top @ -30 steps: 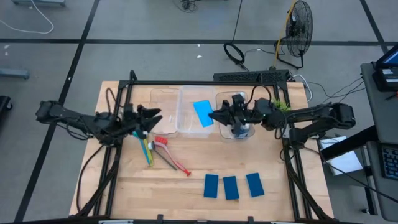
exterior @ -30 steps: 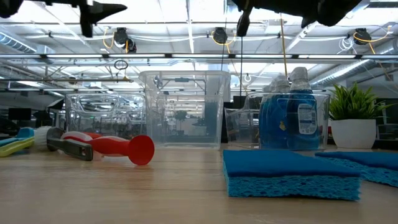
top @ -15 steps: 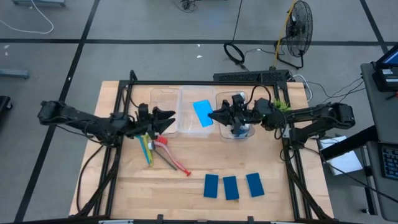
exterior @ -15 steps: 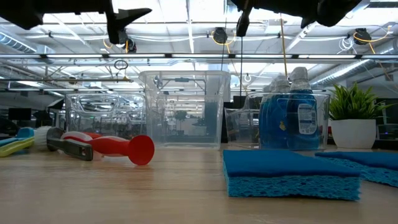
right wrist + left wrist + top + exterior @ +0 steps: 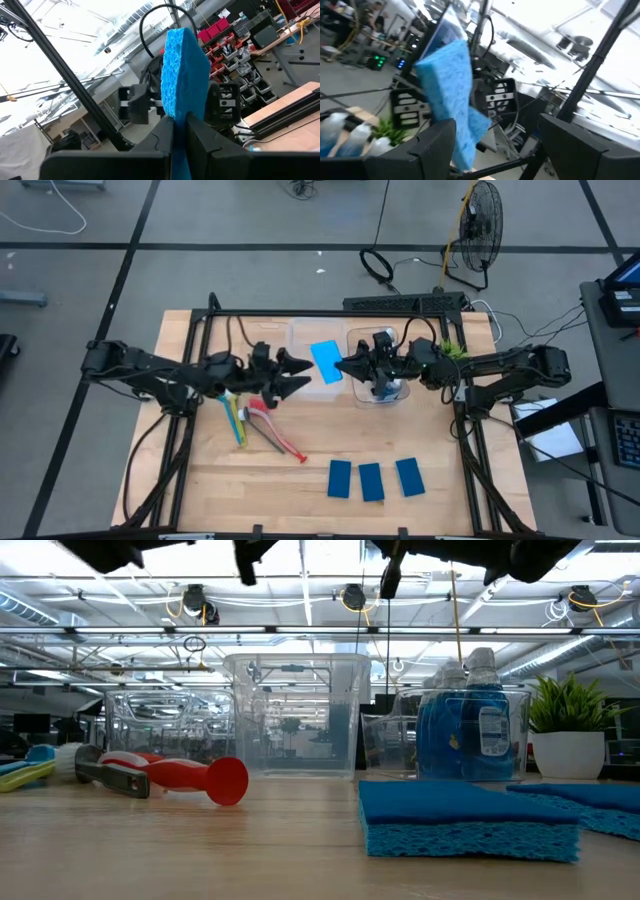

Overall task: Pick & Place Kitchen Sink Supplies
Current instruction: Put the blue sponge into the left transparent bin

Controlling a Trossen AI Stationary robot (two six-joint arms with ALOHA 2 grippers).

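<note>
Left hand (image 5: 300, 375) has travelled toward the bench's middle since a second ago: then it hung over the brush heads near the left bin, now it hangs at the near edge of the middle clear bin (image 5: 300, 385), just short of the held sponge (image 5: 326, 361). Its fingers (image 5: 427, 145) are spread wide with nothing between them; the left wrist view looks straight at that sponge between them.

Right hand (image 5: 345, 366) has not moved in that second. Fingers (image 5: 165, 137) pressed together on one edge of the blue sponge, which it holds up in the air over the middle bin, tilted, broad face showing from above.

Rest of the bench unchanged:
- three flat blue sponges (image 5: 371, 480) lie in a row near the front edge, slightly apart.
- red brush (image 5: 275, 432) and yellow-green brush (image 5: 240, 427) lie on the wood left of centre, with a light blue one alongside; in the low view the red handle (image 5: 190, 778) lies on its side.
- blue-and-white bottles (image 5: 468, 730) stand upright in the right-hand bin (image 5: 385, 395), under the right arm.
- green potted plant (image 5: 568, 730) stands at the back right.
</note>
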